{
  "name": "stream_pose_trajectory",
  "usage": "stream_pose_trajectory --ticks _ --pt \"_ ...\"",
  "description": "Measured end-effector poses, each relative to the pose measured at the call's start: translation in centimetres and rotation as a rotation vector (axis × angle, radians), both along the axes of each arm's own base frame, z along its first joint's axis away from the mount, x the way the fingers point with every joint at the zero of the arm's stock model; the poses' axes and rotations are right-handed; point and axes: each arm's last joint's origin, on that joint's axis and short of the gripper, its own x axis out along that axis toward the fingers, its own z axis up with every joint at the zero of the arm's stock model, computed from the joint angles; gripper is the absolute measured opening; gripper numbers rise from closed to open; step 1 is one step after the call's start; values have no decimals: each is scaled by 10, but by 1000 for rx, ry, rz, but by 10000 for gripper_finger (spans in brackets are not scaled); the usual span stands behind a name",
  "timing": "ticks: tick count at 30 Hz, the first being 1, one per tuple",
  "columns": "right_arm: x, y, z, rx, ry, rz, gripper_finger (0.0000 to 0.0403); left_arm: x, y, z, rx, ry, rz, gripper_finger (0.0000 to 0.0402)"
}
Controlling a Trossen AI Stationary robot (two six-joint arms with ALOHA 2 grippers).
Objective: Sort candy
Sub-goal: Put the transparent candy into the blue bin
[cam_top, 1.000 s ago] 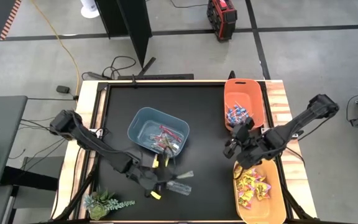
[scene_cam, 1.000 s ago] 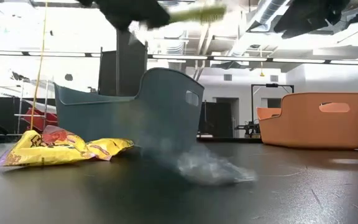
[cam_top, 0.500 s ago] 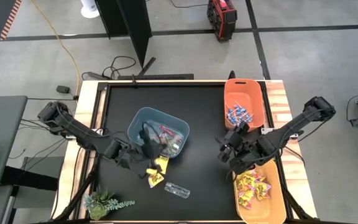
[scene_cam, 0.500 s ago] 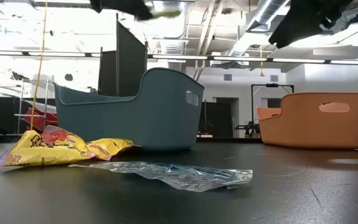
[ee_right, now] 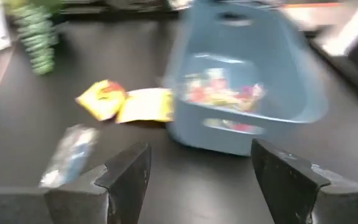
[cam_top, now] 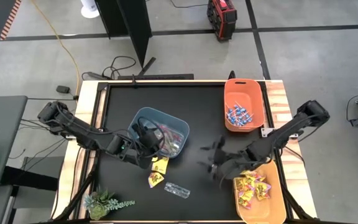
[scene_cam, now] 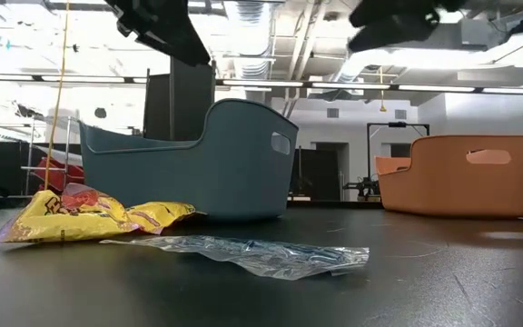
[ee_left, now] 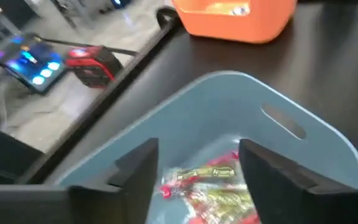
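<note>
Slim pinkish candy sticks [ee_left: 213, 183] lie in the blue-grey bin [cam_top: 158, 130]. My left gripper [ee_left: 197, 149] hangs open over that bin's near left part [cam_top: 145, 134] with nothing between its fingers. Blue lollipops [cam_top: 238, 115] fill the orange bin [cam_top: 244, 102] at the far right. Yellow packets [cam_top: 253, 190] lie in the bin [cam_top: 258, 194] at the near right. Two more yellow packets [cam_top: 157, 173] and a clear wrapper [cam_top: 177, 190] lie flat on the black table in front of the blue-grey bin. My right gripper [cam_top: 211, 163] hangs open and empty over the table's middle, pointing at them.
A small green plant [cam_top: 101, 202] stands at the table's near left corner. The table's wooden rim [cam_top: 92, 124] runs along both sides. The black top between the blue-grey bin and the right-hand bins is bare.
My left gripper has risen from the near table by the clear wrapper and gone toward the far edge, over the blue-grey bin; the greenish stick it carried no longer shows under it. The wrapper has settled flat. My right gripper has swung from the right-hand bins toward the table's middle, sinking a little.
</note>
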Motion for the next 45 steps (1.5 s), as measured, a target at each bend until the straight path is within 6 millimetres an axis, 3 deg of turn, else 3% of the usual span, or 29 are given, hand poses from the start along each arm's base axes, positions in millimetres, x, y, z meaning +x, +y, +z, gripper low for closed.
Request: stream_pose_trajectory --ticks 5,12,17,22,26,31,35,43,45 --pt "26 22 -21 35 37 206 291 -5 -16 -3 -94 36 -116 251" --pt "65 49 -55 28 139 305 291 -21 -51 -6 -236 93 -314 245" --pt "94 69 -79 46 191 348 291 -38 -67 -20 -298 110 -335 237" --pt "112 82 -102 51 293 333 291 -49 -73 -34 -340 104 -297 232" --pt "118 81 -123 55 418 260 291 -53 -72 -42 -358 91 -263 230" --pt "123 80 -132 57 460 239 280 -53 -72 -43 -377 77 -246 230" --pt "123 78 -132 68 467 243 237 -53 -72 -43 -379 74 -245 230" --pt "121 76 -129 37 485 259 33 -53 -72 -43 -386 64 -234 230" --pt "120 76 -124 19 480 279 14 -53 -72 -43 -398 58 -226 230"
